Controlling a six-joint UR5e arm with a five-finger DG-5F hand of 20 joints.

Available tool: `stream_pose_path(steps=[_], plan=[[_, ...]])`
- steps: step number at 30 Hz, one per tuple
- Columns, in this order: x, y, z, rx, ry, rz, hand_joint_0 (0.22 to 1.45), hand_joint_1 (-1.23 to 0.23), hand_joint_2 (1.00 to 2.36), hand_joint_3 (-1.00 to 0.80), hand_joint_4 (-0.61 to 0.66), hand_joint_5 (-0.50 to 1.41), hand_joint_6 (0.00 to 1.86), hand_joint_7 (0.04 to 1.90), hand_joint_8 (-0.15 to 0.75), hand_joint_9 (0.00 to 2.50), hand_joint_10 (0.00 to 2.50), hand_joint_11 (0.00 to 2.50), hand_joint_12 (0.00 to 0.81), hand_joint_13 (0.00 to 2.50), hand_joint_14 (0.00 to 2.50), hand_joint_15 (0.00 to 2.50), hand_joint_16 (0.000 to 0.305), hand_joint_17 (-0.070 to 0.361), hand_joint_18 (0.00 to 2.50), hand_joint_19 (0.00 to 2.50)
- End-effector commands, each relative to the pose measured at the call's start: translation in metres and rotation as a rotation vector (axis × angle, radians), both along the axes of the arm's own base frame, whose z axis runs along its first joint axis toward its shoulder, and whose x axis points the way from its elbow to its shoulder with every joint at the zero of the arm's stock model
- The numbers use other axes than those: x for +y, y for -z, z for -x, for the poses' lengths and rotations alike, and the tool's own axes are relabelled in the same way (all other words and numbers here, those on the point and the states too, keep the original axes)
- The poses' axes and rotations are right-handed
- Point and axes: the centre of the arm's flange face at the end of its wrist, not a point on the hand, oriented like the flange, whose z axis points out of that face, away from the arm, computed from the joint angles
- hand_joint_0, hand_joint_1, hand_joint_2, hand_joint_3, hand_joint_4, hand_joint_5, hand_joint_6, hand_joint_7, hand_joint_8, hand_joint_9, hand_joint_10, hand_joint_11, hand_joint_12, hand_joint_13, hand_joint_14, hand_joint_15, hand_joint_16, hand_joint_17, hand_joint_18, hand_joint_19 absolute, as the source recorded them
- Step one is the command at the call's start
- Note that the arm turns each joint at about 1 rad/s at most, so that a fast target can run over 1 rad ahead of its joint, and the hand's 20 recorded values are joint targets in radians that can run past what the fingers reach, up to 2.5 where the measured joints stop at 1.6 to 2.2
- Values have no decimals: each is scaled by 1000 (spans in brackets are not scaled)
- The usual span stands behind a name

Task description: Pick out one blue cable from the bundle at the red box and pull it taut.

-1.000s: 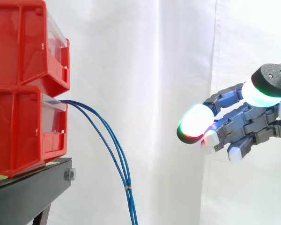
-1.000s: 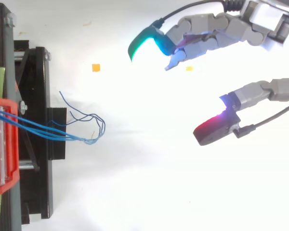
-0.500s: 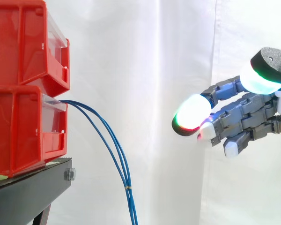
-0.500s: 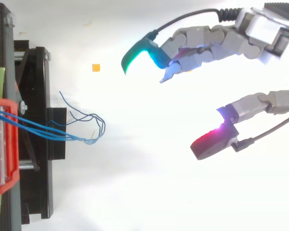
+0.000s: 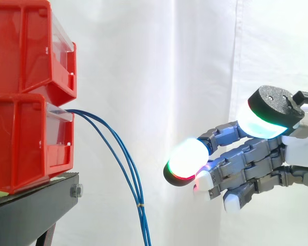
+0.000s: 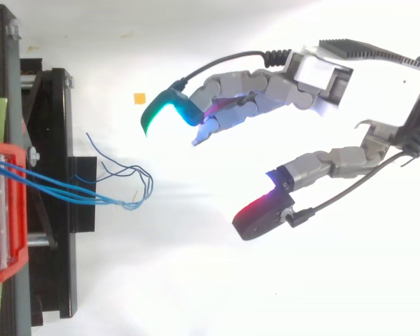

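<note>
Several thin blue cables (image 5: pixel 124 166) leave the front of the lower red bin (image 5: pixel 25 143) and droop down to the right, bound together low down. From above, the cables (image 6: pixel 70 192) run right from the bin (image 6: pixel 3 210) and end in a loop. My hand (image 5: pixel 251 166) reaches in from the right, open, fingers spread and only slightly bent, holding nothing. It hangs well to the right of the cables, at about the height of their lower stretch. In the top view the hand (image 6: pixel 315 77) has its fingers and thumb set wide apart, pointing left towards the loop.
A second red bin (image 5: pixel 31 46) is stacked on the lower one. Both rest on a black stand (image 5: pixel 33 210). A white curtain hangs behind. A small orange scrap (image 6: pixel 138 98) lies on the white floor above the cable loop.
My hand has moved left towards the cables and dropped lower, still spread open. The cables and bins have not moved.
</note>
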Motion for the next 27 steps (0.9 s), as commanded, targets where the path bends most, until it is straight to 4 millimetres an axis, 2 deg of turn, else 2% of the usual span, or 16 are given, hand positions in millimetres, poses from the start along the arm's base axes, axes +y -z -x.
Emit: stream_pose_path(steps=[1, 14, 16, 17, 18, 19, 22, 24, 27], plan=[[1, 0, -1, -11, -3, -4, 494, -601, 1002, -474, 250, -190, 502, 663, 271, 683, 9, 223, 356, 611, 9, 222, 50, 113, 567, 566], [-2, 1, -1, -10, 1, -9, 493, -589, 1003, -472, 256, -188, 502, 669, 271, 692, 10, 234, 359, 619, 9, 232, 51, 115, 577, 573], [-5, 27, -4, 23, -3, -13, 494, -587, 1002, -475, 255, -188, 502, 666, 273, 695, 10, 231, 359, 620, 9, 232, 51, 115, 577, 573], [-6, 31, -5, 27, -5, -18, 493, -587, 1002, -474, 260, -188, 502, 668, 273, 696, 10, 232, 361, 622, 9, 232, 51, 115, 579, 572], [-5, 45, -10, 31, -19, -33, 493, -587, 1002, -472, 257, -188, 502, 666, 271, 697, 10, 233, 361, 622, 9, 228, 51, 115, 579, 574], [-5, 45, -10, 31, -19, -33, 493, -586, 1002, -473, 257, -188, 502, 666, 271, 696, 9, 233, 361, 622, 9, 231, 51, 115, 579, 583], [0, 60, -34, 13, -60, -89, 493, -585, 1002, -475, 257, -187, 502, 669, 270, 697, 9, 237, 360, 621, 9, 235, 51, 116, 580, 574], [2, 67, -39, 15, -68, -92, 493, -584, 1002, -473, 258, -187, 502, 666, 273, 698, 9, 236, 362, 622, 9, 231, 52, 116, 579, 574], [4, 68, -47, 6, -79, -93, 492, -582, 1002, -477, 259, -187, 502, 669, 272, 698, 10, 240, 364, 620, 9, 235, 52, 116, 579, 580]])
